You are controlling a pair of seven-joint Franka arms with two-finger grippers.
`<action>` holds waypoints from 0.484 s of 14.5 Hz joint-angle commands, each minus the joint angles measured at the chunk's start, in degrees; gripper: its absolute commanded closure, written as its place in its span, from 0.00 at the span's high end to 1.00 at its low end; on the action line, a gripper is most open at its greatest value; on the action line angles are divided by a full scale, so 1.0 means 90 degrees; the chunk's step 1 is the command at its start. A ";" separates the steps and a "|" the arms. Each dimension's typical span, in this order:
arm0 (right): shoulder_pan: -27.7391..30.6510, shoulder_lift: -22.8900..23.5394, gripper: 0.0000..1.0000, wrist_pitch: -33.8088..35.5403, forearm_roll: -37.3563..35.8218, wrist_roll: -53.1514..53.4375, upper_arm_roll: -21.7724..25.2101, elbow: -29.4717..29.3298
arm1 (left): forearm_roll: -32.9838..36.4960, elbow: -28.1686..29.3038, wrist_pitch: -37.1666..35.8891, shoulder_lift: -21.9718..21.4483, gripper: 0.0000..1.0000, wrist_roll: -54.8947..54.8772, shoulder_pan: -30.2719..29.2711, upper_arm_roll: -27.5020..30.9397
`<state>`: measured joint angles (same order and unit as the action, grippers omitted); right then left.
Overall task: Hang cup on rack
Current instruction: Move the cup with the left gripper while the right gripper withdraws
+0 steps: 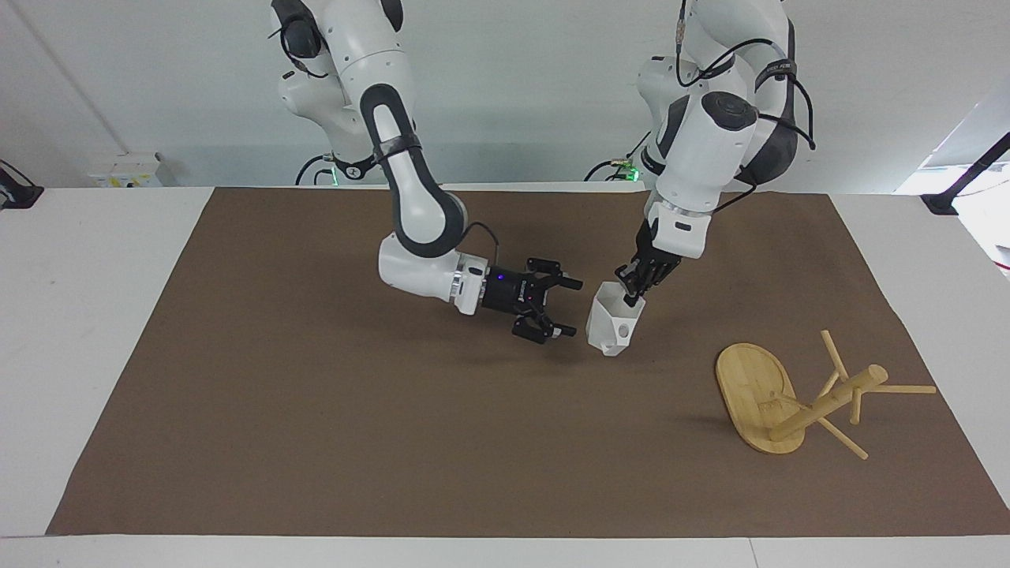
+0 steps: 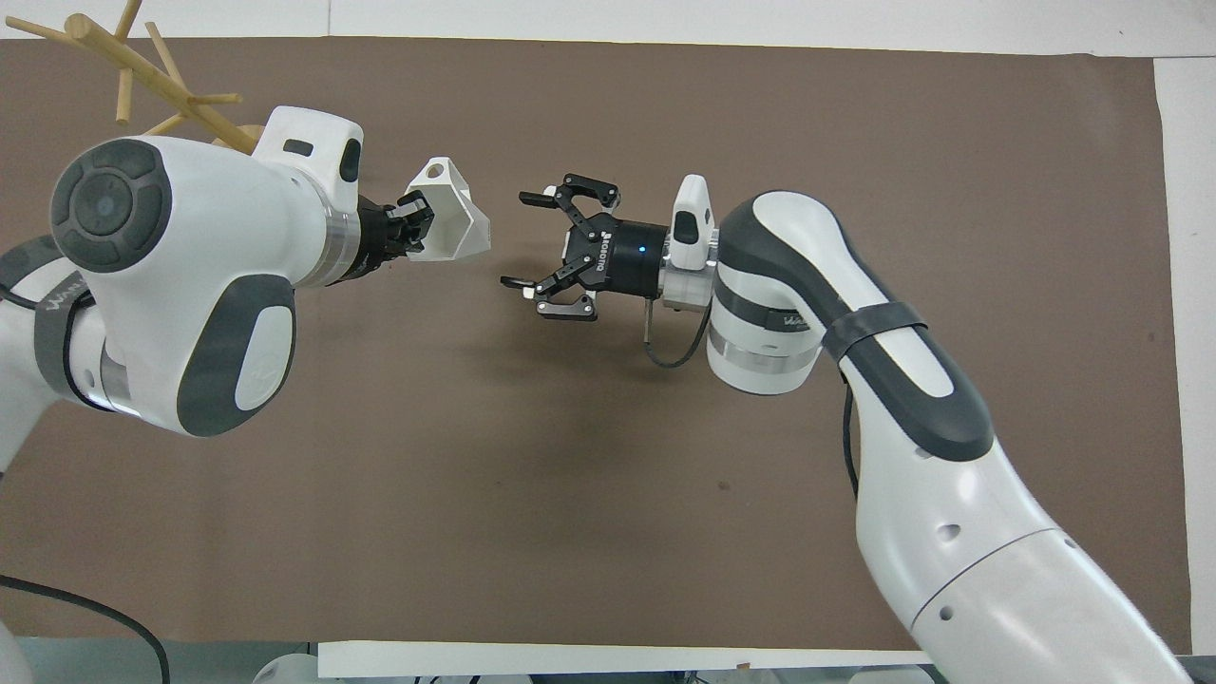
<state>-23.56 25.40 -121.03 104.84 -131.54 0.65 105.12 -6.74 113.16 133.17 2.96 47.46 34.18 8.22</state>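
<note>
Near the middle of the facing frame, the left gripper (image 1: 632,296) is clenched on the rim of the white cup (image 1: 611,326), holding it tilted above the brown worktop (image 1: 316,410). The right gripper (image 1: 566,308), just beside the cup, is spread wide and holds nothing. The bamboo rack (image 1: 789,402) lies tipped over at the lower right of that frame.

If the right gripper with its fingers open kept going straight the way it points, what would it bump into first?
Probably the cup, which the left gripper holds in the air by its rim. The right gripper points its open fingers at the cup across a small gap in both views, though its exact height is hard to judge.
</note>
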 commanded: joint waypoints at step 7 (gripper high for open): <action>0.2947 -0.0127 1.00 0.2615 -0.3909 0.0016 -0.0043 -0.0165 | -0.0352 0.2779 0.4655 -0.0974 0.00 0.0117 -0.0790 -0.0044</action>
<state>-0.91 25.01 -100.40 75.86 -131.54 0.94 104.42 -7.81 135.58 171.94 -3.85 47.76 28.01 8.30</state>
